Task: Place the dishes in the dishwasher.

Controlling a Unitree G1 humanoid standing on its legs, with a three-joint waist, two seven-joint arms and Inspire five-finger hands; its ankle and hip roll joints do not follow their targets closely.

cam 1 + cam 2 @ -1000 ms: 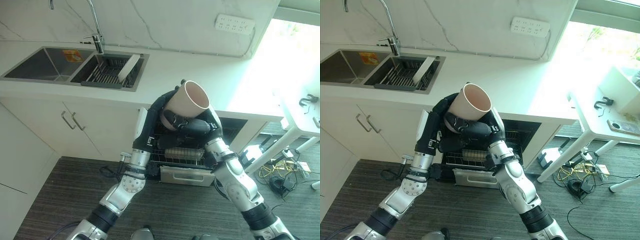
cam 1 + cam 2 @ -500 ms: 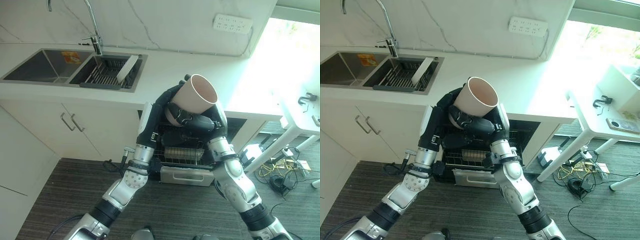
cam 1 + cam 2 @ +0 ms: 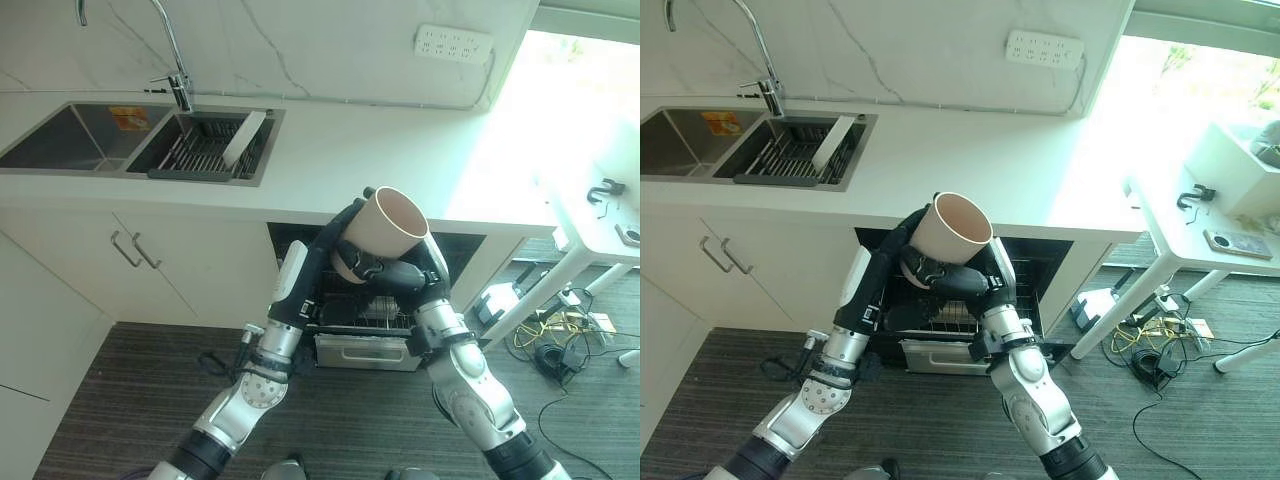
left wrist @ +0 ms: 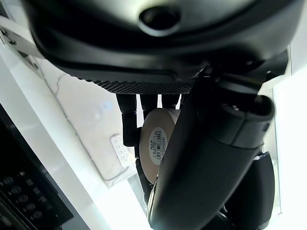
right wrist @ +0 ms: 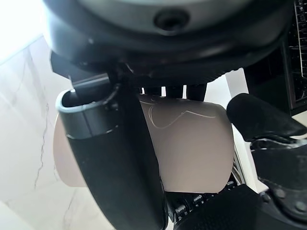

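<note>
Cup [image 3: 383, 228] now lower vs 0.5 s ago, dropped from above the counter edge to in front of the open dishwasher [image 3: 368, 312]. L→R: sink [image 3: 70, 135] w/ rack [image 3: 205, 150] far left; left hand [image 3: 345, 222] opening & right hand [image 3: 400, 275] curled round cup, mouth tilted up-right, held over dishwasher basket.

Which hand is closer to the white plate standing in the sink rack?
Left. The left hand is opening at the cup on the side toward the plate; the right hand grips the cup's far side, farther away.
</note>
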